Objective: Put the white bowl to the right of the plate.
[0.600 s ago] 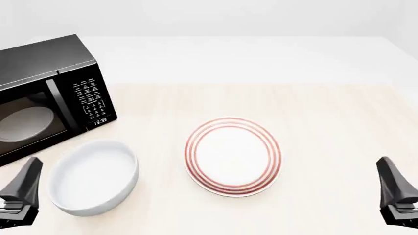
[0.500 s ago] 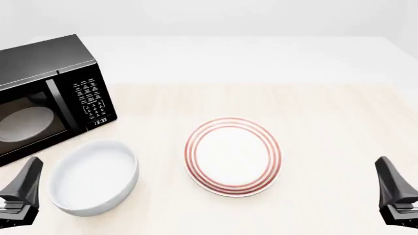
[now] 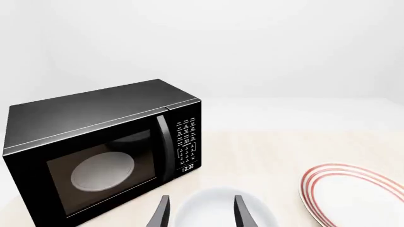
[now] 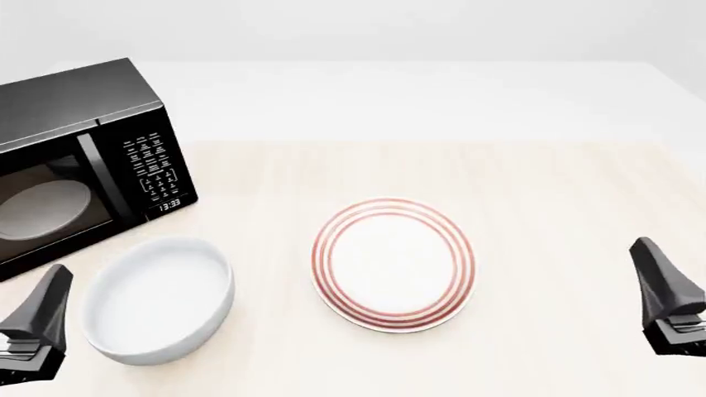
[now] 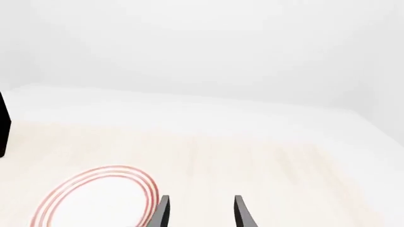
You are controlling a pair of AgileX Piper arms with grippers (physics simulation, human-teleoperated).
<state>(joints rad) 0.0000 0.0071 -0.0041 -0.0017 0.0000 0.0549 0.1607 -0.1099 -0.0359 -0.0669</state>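
The white bowl (image 4: 158, 298) sits at the front left of the table, left of the plate (image 4: 394, 264), which lies flat at the middle with red rings around its rim. My left gripper (image 4: 39, 310) hovers at the front left corner beside the bowl, open and empty. In the left wrist view the bowl (image 3: 218, 211) lies just beyond the left gripper (image 3: 200, 213), with the plate (image 3: 353, 194) off to one side. My right gripper (image 4: 662, 289) stands at the front right edge, open and empty. The right wrist view shows the right gripper (image 5: 200, 213) near the plate (image 5: 94, 198).
A black microwave (image 4: 78, 157) stands at the back left with its door shut and a pale turntable disc (image 4: 42, 208) behind the glass. Bare wooden tabletop (image 4: 563, 248) lies to the right of the plate.
My right gripper has risen slightly and shifted a little. The left gripper, bowl and plate have not moved.
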